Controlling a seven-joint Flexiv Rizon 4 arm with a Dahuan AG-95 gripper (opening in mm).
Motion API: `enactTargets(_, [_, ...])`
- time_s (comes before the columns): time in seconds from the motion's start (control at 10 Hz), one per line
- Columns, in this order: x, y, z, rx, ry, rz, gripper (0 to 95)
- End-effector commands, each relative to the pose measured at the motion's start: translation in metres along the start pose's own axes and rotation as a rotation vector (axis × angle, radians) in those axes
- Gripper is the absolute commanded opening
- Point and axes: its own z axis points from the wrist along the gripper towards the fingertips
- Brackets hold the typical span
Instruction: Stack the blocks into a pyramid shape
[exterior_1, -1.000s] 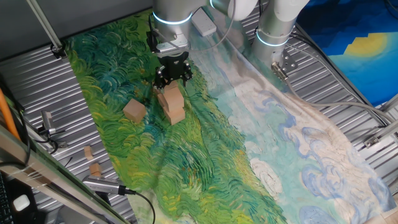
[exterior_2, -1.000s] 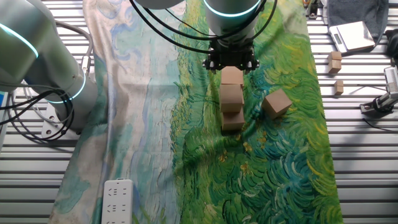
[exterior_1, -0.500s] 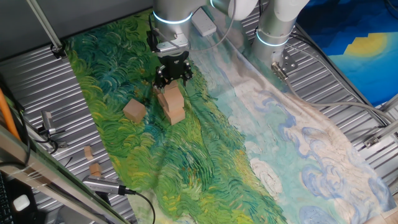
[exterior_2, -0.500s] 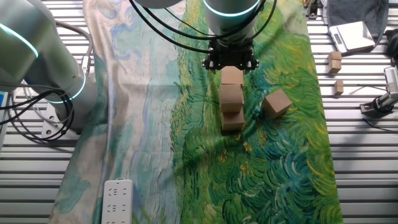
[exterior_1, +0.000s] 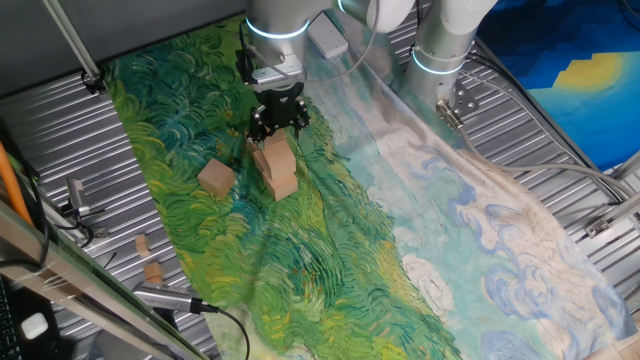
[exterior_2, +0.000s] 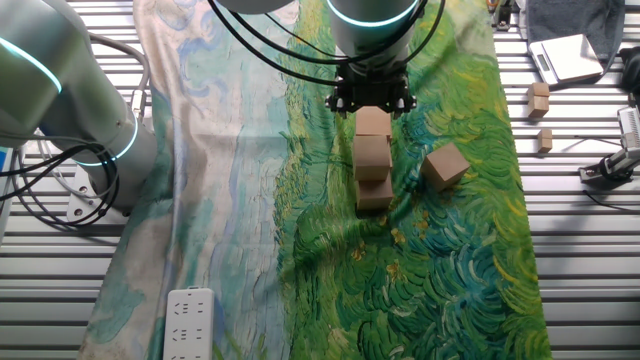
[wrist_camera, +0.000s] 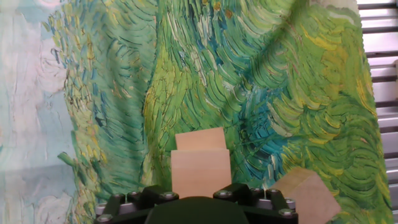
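Blocks half built, gripper over the stack.
Grip unclear; loose block beside stack waits.

One fixed view: high, from one side of the table, angled down across the painted cloth; stack of blocks left of centre, mid-distance.
Other fixed view: high, from the opposite side, steeper, looking down the cloth's length; stack near centre.
Hand view: very near, down along the gripper; top block fills lower middle.
Shared: stack, lone block beside it, green cloth.
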Motion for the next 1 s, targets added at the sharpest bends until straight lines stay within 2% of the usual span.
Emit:
enactTargets(0.1, [0.000, 0.000, 0.000, 0.000, 0.000, 0.000, 76.0])
enactTargets(0.2, [-0.051, 0.030, -0.050, -0.003, 0.095, 0.285, 76.0])
enactTargets(0.4, [-0.051, 0.030, -0.050, 0.001, 0.096, 0.292, 38.0])
enactTargets(0.5, [-0.052, 0.030, -0.050, 0.001, 0.095, 0.294, 38.0])
enactTargets(0.6, [-0.052, 0.030, -0.050, 0.003, 0.094, 0.293, 0.0])
enactTargets(1.0, [-0.053, 0.029, -0.050, 0.005, 0.103, 0.293, 0.0])
